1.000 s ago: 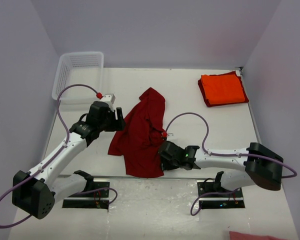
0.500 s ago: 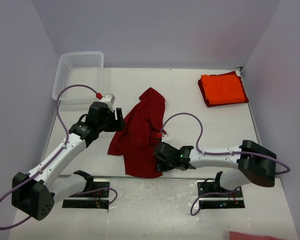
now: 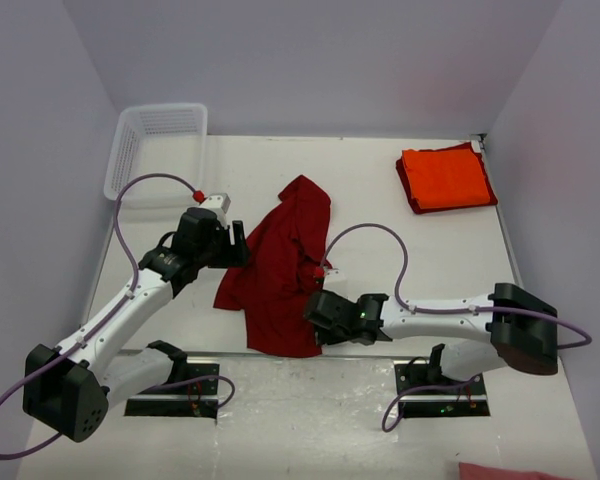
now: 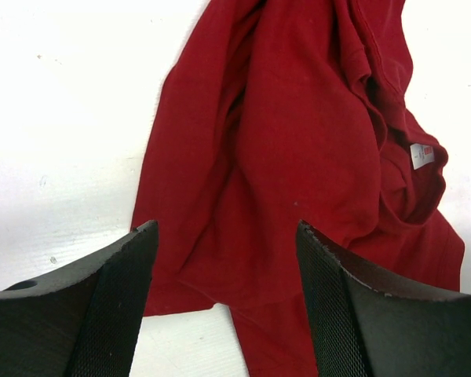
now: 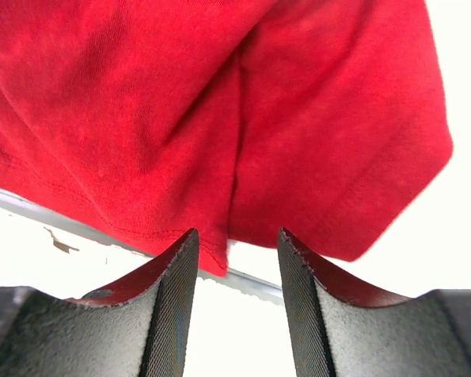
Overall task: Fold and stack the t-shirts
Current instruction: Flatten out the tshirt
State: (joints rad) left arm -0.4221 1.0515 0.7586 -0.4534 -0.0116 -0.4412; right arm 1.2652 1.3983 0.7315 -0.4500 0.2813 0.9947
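**Dark crimson cloth t-shirt lies crumpled**

It sits in the middle of the white table. The left gripper hovers over its left edge, fingers spread wide and empty. The right gripper is at its near hem, fingers parted, gripping nothing. A folded bright orange t-shirt rests far right.

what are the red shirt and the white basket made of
Red shirt: soft matte knit cloth, probably cotton jersey. It creases and bunches loosely, and a stitched hem shows in the right wrist view.
White basket: looks like rigid moulded plastic, faintly glossy. Its open mesh walls hold their shape.
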